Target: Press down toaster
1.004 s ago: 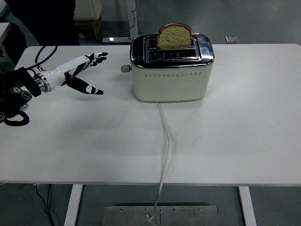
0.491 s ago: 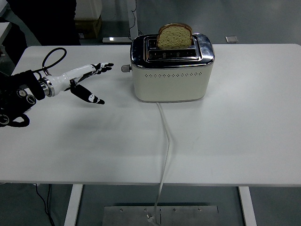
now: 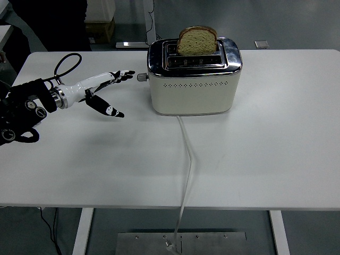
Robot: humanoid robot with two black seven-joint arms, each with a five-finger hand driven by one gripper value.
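One white table [image 3: 255,159] fills the head view, and on its far half a cream toaster [image 3: 192,85] with a chrome top is set, slightly right of centre. A slice of bread [image 3: 197,40] is seen standing upright and well proud of a slot, so the carriage is judged not yet pressed down. A white cord [image 3: 187,159] is trailed from the toaster's front face across the table and over the near edge.

From the left edge, the left hand [image 3: 98,90] is held out above the table towards the toaster, fingers [image 3: 123,74] spread and straight, nothing gripped, the thumb dropped lower and pointing the same way. The right hand is not shown.

A small lever knob [image 3: 141,77] is carried on the toaster's left end, facing the hand. The fingertips are placed just beside it, level with it and apart from it; a narrow strip of table is seen between them, though the true gap is hard to judge from this high angle.

A miss is the main risk. If the fingertips are brought in level instead of above the knob, the toaster may be shoved sideways across the smooth table. A glancing touch could slip off the small knob, leaving the bread up.
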